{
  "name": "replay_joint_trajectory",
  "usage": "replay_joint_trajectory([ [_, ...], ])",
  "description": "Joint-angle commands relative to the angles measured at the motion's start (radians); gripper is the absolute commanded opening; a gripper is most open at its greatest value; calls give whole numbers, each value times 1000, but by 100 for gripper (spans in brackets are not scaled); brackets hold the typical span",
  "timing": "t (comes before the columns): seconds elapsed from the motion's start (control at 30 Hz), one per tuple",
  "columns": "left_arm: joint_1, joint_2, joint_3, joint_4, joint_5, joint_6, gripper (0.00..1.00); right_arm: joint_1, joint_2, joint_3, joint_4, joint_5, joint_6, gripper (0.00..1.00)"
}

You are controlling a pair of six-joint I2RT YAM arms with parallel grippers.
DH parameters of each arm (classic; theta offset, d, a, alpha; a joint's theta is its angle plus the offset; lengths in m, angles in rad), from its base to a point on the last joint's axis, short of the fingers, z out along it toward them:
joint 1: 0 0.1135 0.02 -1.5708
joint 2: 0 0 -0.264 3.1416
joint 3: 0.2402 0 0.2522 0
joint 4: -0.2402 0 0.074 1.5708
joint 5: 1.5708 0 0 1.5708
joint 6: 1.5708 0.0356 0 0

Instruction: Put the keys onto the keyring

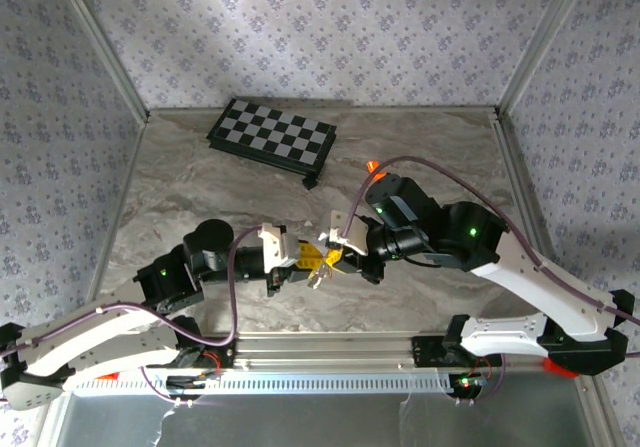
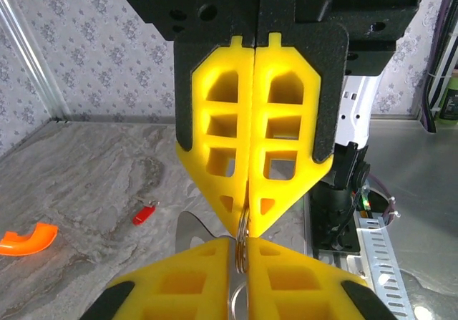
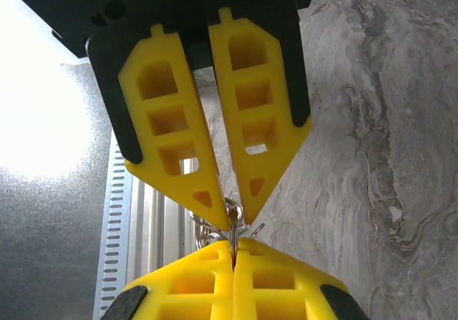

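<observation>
Both grippers meet tip to tip well above the table's near middle. My left gripper is closing on the silver keyring edge-on, its jaws a sliver apart around the wire. A flat silvery metal piece sticks out beside its left finger. My right gripper is shut on the same keyring from the opposite side. Chain loops hang under the ring. One red key lies loose on the marble, to the left in the left wrist view.
A black-and-white chequered board lies at the back of the table. A bright orange curved piece rests on the marble behind the right arm. A metal rail runs along the near edge, and patterned walls close in three sides.
</observation>
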Motion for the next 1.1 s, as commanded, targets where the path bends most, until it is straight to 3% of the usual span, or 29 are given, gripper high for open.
replay_joint_trajectory([
  [0.0, -7, 1, 11, 58, 22, -12, 12, 13, -1, 4, 26, -18, -3, 0],
  [0.07, -6, 2, 9, 63, 26, -14, 9, 14, -2, 0, 36, -18, 2, 0],
  [0.13, -7, 3, 10, 62, 30, -13, 0, 16, -5, -2, 44, -21, 4, 0],
  [0.3, -7, -15, 6, 85, 38, -22, 0, 15, -18, -11, 60, -15, 21, 0],
  [0.47, -5, -67, -38, 180, 42, -62, 0, 12, -111, -103, 166, -13, 106, 35],
  [0.53, -6, -76, -49, 215, 51, -77, 0, 1, -165, -162, 243, -33, 151, 41],
  [0.77, -6, -81, -84, 327, 99, -122, 0, -65, -275, -326, 444, -146, 271, 37],
  [1.07, -6, -81, -99, 361, 118, -145, 0, -80, -270, -348, 501, -182, 285, 24],
])
